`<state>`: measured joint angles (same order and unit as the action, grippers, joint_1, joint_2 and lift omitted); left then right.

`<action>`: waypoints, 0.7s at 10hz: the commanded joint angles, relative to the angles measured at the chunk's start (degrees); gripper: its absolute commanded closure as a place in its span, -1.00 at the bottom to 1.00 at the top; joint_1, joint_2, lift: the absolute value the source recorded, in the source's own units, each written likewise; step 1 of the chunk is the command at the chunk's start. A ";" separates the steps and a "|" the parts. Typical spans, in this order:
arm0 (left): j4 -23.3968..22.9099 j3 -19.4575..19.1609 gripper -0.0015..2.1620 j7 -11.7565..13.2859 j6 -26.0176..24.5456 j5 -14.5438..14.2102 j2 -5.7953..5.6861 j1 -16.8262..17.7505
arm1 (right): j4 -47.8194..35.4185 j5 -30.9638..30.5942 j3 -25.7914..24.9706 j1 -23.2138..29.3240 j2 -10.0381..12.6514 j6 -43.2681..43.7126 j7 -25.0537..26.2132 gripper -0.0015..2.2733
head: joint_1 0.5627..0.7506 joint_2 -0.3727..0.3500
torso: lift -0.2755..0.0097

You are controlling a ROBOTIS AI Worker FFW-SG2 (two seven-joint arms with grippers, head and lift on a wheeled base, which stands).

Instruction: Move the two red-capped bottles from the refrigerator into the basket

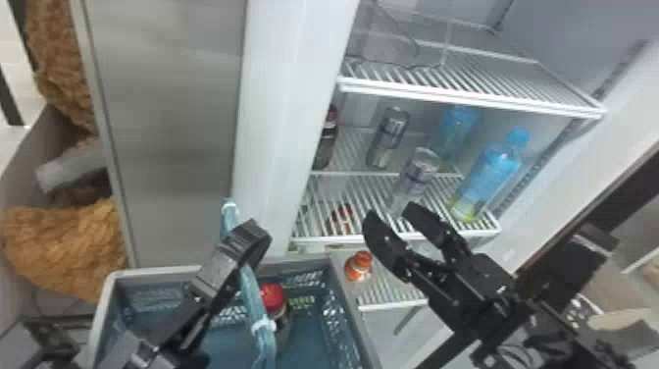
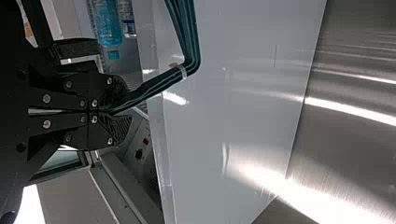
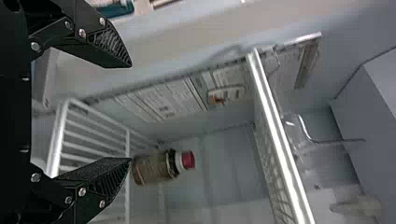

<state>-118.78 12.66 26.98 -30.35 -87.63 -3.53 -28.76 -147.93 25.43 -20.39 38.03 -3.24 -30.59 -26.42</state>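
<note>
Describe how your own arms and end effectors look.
The left arm and the right arm are black and angular. The left end effector and the right end effector match: black linked segments dotted with round silver screw heads, and black fingers that taper toward their tips, with fine ribbing on the inner side.

Open gap between red-capped bottle (image 1: 325, 144) and silver can (image 1: 388, 138); upper shelf (image 1: 466, 97) bars overhead

A white wire shelf (image 1: 495, 229) in the refrigerator (image 1: 289, 98) carries a red-capped bottle (image 1: 325, 147), two cans (image 1: 389, 137) and two blue bottles (image 1: 493, 169). A lower shelf (image 1: 392, 297) holds an orange bottle (image 1: 358, 270); the basket (image 1: 147, 273), another red-capped bottle (image 1: 274, 300).
</note>
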 commanded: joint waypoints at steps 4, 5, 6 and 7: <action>0.02 -0.09 0.11 0.00 -0.16 -0.01 -0.08 0.08 | 9.77 -4.52 1.76 -6.81 0.25 7.53 3.92 -0.71 | 0.41 -0.94 | 0.93; 0.02 -0.09 0.11 0.00 -0.16 -0.01 -0.08 0.08 | 12.30 -4.98 2.45 -8.64 0.25 8.80 4.18 -0.71 | 0.41 -0.94 | 0.93; 0.16 0.03 0.11 0.00 -0.30 -0.01 -0.08 0.08 | 15.11 -5.32 3.36 -10.89 0.16 10.06 4.53 -0.71 | 0.41 -0.94 | 0.93; 0.16 0.03 0.11 0.00 -0.30 -0.01 0.01 0.08 | 17.08 -5.55 4.28 -12.29 0.07 10.91 5.06 -0.71 | 0.41 -0.94 | 0.93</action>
<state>-118.62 12.67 26.98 -30.61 -87.64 -3.55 -28.68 -132.09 20.00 -16.66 26.65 -3.08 -20.27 -21.37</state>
